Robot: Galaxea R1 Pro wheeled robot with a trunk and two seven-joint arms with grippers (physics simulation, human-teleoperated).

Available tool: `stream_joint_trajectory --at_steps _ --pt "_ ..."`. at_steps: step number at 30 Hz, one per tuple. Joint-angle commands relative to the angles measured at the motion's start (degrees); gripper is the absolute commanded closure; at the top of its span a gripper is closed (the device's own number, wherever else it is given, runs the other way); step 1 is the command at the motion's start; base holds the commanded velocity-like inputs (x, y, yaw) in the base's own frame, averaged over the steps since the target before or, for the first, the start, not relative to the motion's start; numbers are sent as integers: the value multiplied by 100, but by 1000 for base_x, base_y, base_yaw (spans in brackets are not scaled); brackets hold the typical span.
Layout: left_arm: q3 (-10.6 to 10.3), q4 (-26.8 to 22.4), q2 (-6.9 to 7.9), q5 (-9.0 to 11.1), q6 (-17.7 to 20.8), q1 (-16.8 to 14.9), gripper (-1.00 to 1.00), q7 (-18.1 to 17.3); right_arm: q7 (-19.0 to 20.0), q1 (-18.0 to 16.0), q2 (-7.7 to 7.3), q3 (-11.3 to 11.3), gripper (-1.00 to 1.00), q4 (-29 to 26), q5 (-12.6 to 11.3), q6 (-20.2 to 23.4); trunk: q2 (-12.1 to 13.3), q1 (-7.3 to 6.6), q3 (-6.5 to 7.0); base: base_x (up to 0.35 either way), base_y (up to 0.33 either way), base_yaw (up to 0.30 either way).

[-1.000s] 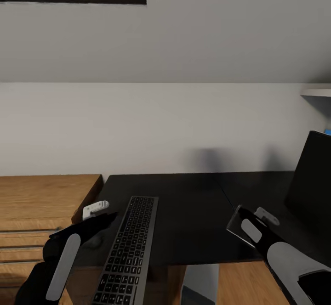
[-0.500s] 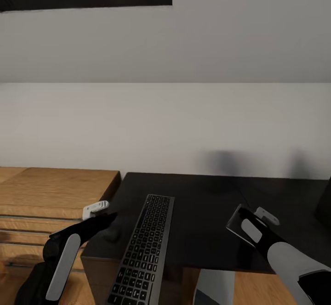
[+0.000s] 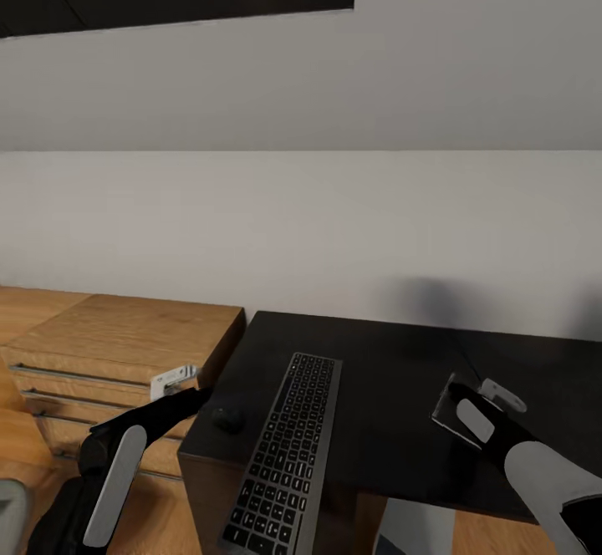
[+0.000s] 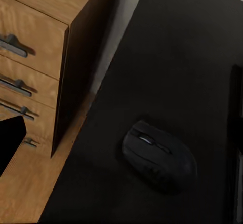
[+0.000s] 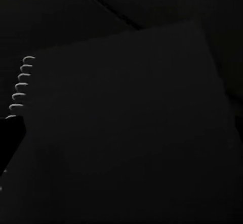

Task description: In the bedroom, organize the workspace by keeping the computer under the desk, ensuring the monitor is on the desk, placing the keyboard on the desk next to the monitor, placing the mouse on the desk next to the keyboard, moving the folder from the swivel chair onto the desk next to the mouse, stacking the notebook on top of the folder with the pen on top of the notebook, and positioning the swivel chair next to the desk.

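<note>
So the black worktop [image 3: 393, 379] of the long desk runs along the pale wall. A flat black rectangular keyboard with dark keys and a thin grey rim [image 3: 288, 453] lies on it, its near end hanging out over the front edge. A small black rounded computer mouse [image 3: 227, 418] sits on the worktop near its left front corner, just beside the keyboard and not touching it.

The left hand [image 3: 186, 384] hovers off that corner, over the gap between the worktop and a light wooden drawer unit with grey bar handles [image 3: 109, 354]. The mouse is just ahead of it and slightly to its right, with the keyboard beyond the mouse. Honestly can't tell if its fingers are apart or together. The left wrist view looks down on the mouse [image 4: 158, 155] on the dark surface, with the drawer unit [image 4: 35, 46] off to the side.

The right hand [image 3: 481, 394] is clamped on a thin dark spiral-bound notebook [image 3: 456, 409], held tilted above the worktop, well apart from the keyboard on its left. In the right wrist view the notebook [image 5: 126, 133] is a dark sheet with pale wire coils along one edge.
</note>
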Motion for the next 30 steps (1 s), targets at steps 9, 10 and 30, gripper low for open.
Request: stream_joint_trajectory --at_steps 9,10,30 --pt "-3 -4 0 59 22 -6 -100 48 -13 4 365 -16 -100 1 -255 -14 -3 0 -8 0 0 156" --pt "-2 -4 0 61 22 -6 -100 48 -14 5 365 -16 -100 1 -255 -14 -3 0 -8 0 0 70" --pt "-9 -4 0 63 22 -6 -100 48 -5 4 365 -9 -100 -8 -240 -39 -3 0 -8 0 0 7"
